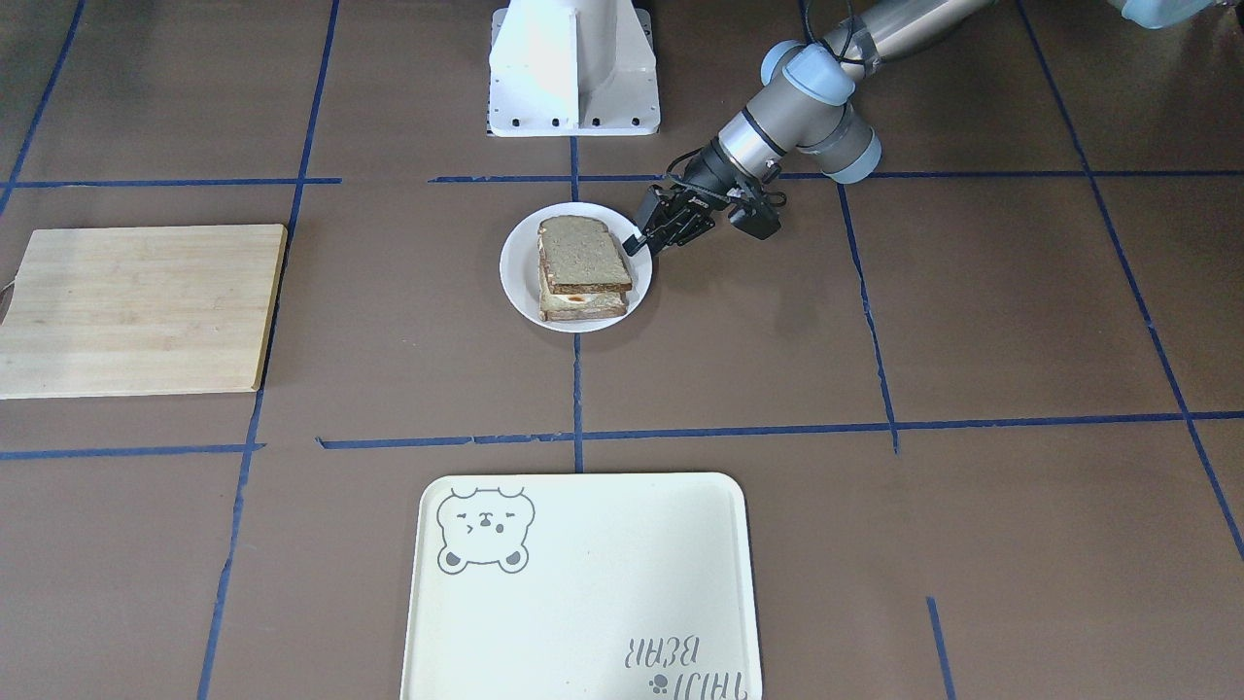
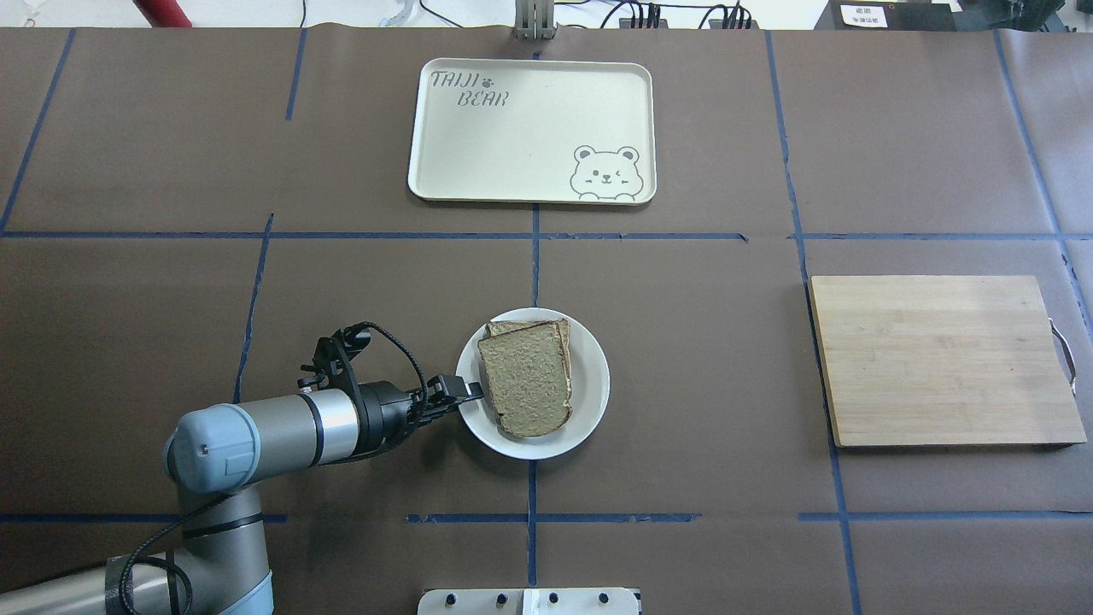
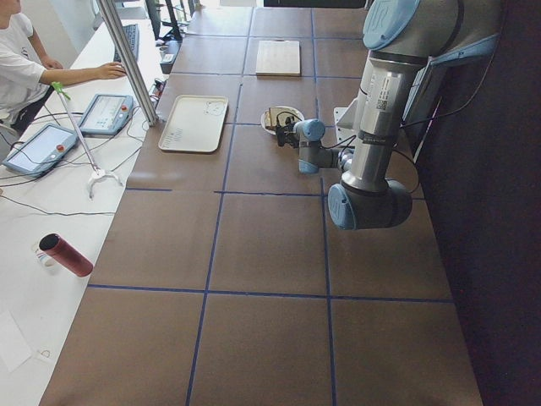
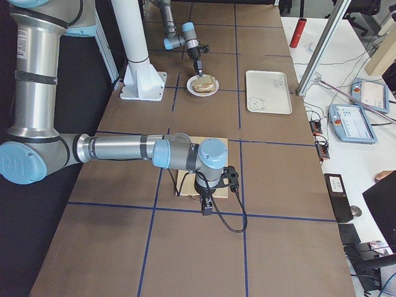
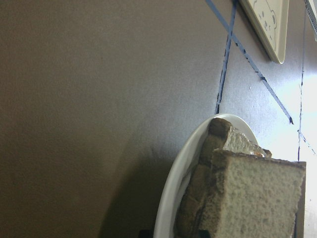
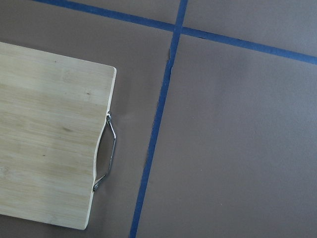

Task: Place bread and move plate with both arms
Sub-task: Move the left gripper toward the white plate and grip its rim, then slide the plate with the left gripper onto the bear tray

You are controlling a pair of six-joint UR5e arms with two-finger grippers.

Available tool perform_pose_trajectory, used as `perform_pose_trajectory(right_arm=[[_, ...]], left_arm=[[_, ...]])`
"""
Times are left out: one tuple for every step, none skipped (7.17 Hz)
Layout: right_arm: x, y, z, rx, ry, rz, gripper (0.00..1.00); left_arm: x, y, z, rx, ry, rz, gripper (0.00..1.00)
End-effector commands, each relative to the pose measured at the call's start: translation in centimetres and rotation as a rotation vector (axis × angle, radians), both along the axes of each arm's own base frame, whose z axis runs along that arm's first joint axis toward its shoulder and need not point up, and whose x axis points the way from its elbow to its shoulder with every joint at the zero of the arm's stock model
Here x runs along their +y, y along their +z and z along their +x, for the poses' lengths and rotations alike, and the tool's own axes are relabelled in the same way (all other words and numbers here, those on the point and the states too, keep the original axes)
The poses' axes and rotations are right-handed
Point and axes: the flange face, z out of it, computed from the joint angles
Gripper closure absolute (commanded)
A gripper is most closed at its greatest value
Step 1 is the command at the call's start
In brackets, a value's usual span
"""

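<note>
The bread (image 1: 583,255) lies as the top slice of a stack on the plate (image 1: 515,267), over a slice with egg (image 1: 581,303). The overhead view shows the bread (image 2: 528,384) and the plate (image 2: 593,384) at the table's middle. My left gripper (image 2: 465,393) reaches in low from the left, its fingers part open at the plate's near-left rim (image 1: 637,240). The left wrist view shows the rim (image 5: 173,198) and the bread's crust (image 5: 257,198) close up. My right gripper (image 4: 206,209) hangs over the cutting board's end. I cannot tell whether it is open or shut.
A wooden cutting board (image 2: 939,359) with a metal handle (image 6: 106,153) lies on the right. The cream bear tray (image 2: 529,128) sits at the far side of the table. The white pedestal (image 1: 573,68) stands on the near side of the plate. Blue tape lines cross the brown table.
</note>
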Motion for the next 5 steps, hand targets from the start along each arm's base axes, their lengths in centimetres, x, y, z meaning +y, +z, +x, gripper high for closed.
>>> perform_pose_trajectory(right_arm=[[0.22, 0.14, -0.01, -0.001, 0.001, -0.004, 0.00], [0.23, 0.15, -0.01, -0.001, 0.001, -0.004, 0.00], [0.23, 0.15, -0.01, -0.001, 0.000, -0.003, 0.00], [0.30, 0.21, -0.01, -0.001, 0.001, -0.005, 0.00], [0.24, 0.21, -0.02, -0.003, 0.001, -0.005, 0.00]], left_arm=[[0.01, 0.17, 0.45, 0.000, 0.002, 0.000, 0.58], [0.09, 0.17, 0.50, 0.000, 0.004, 0.000, 0.64], [0.35, 0.16, 0.63, 0.001, 0.008, 0.000, 0.75], [0.37, 0.11, 0.58, 0.005, 0.008, 0.002, 0.90], [0.43, -0.08, 0.39, 0.024, 0.008, 0.007, 0.95]])
